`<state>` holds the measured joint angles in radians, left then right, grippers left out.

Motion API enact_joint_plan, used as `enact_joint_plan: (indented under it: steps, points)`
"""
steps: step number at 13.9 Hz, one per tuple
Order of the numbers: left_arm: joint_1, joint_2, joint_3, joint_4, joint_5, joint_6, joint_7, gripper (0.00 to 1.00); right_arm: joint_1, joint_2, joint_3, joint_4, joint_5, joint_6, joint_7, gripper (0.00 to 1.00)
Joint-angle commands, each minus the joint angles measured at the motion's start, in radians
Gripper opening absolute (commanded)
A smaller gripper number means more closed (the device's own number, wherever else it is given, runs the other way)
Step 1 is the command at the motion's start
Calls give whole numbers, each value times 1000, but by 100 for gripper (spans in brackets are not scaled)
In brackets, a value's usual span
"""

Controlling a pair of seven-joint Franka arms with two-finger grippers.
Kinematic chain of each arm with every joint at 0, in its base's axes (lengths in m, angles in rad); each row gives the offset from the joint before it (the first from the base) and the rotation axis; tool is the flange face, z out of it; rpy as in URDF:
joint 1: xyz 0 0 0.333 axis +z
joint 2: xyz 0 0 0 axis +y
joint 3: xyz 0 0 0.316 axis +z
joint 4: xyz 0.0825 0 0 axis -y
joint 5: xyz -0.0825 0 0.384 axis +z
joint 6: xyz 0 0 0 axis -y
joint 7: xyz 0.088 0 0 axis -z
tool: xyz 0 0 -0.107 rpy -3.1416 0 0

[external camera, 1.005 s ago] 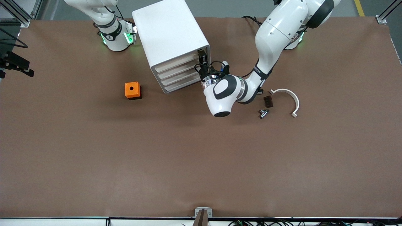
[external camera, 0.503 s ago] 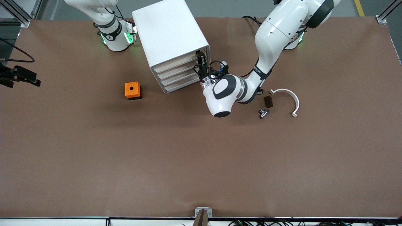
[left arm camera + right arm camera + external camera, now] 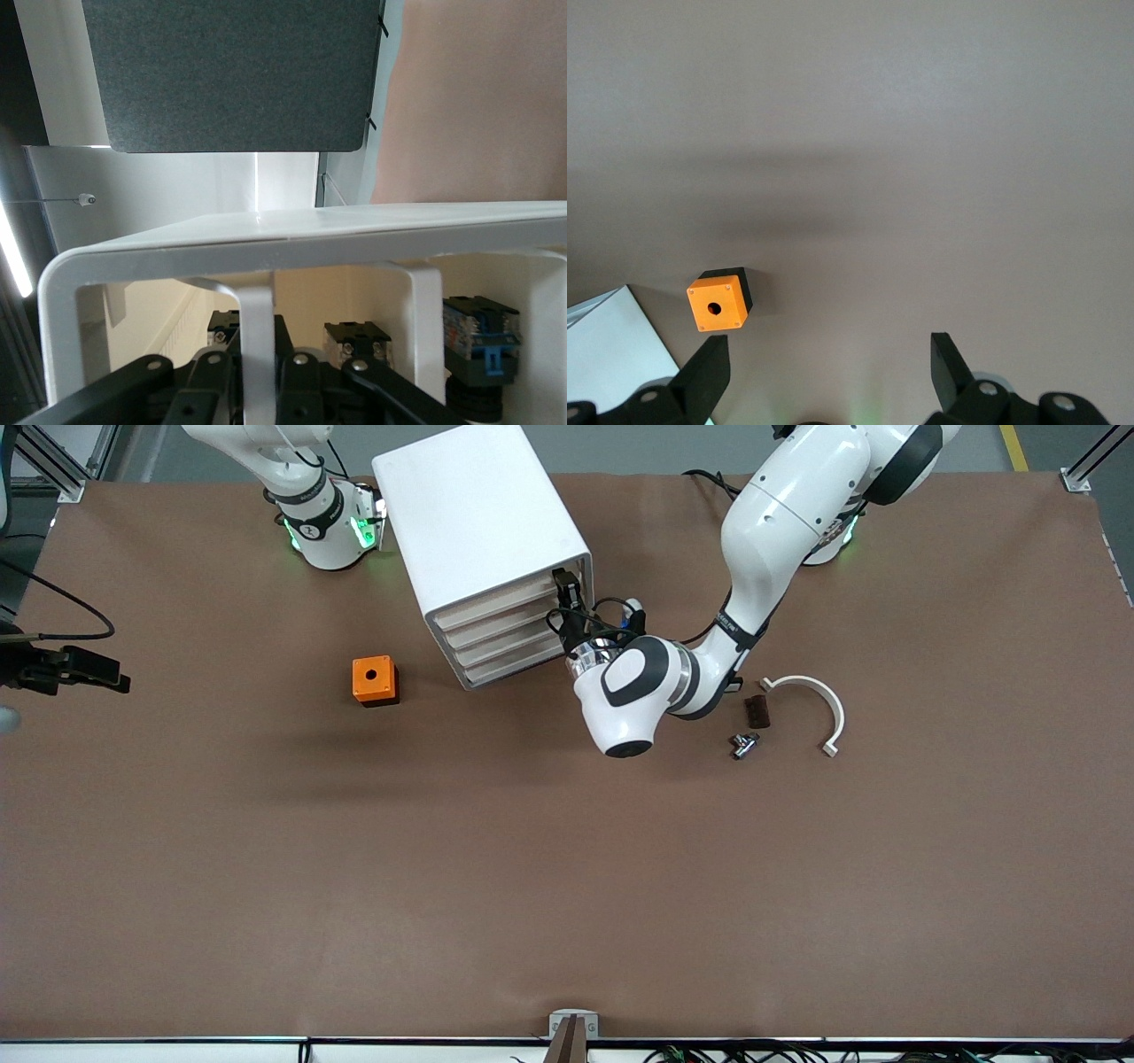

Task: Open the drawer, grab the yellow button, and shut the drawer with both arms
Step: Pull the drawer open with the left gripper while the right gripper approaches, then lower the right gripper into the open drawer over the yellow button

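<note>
Closing of the left gripper (image 3: 565,593) has just been completed: a second ago its fingers (image 3: 205,382) stood partly apart at the front of the cabinet (image 3: 478,514), and now they are closed on the thin white handle bar (image 3: 255,341) of the drawer (image 3: 500,605). The arm itself has hardly shifted. The drawer is not seen to have slid out; its front lies flush with the three fronts below it.

The button cannot be made out from the front. In the left wrist view a black part with a blue end (image 3: 483,341) is seen through the drawer front, inside the tray; it is judged to be the button, though no orange cap shows.

The right gripper (image 3: 118,683) has been carried inward over the surface at the right arm's end. Its fingers (image 3: 709,372) are spread wide and nothing is held. The orange cube (image 3: 718,305) lies below it, untouched.

With the handle gripped, the opening pull is judged to be the next step, and the free right gripper is at hand for the pick.
</note>
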<state>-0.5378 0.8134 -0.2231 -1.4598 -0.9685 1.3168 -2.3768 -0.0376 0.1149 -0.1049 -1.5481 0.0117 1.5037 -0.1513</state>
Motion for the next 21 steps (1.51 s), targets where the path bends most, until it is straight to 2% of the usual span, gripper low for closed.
enact_joint_plan:
  steps: [1,5,8,11,18,21]
  points:
    - [44,-10,1,3,-19,36,19,8,-18,20,13,22,-6,-5,1,100]
    - [94,-11,1,6,-36,39,19,8,-4,20,20,20,13,-16,209,100]
    - [148,-11,1,7,-47,68,19,9,25,17,21,20,22,-14,258,100]
    - [189,-10,1,19,-48,93,19,10,37,16,22,22,70,-16,353,100]
    - [254,-5,2,21,-45,93,19,12,257,-32,22,14,71,-46,800,100]
    - [252,-3,2,21,-45,102,19,17,343,-53,22,10,77,-46,987,100]
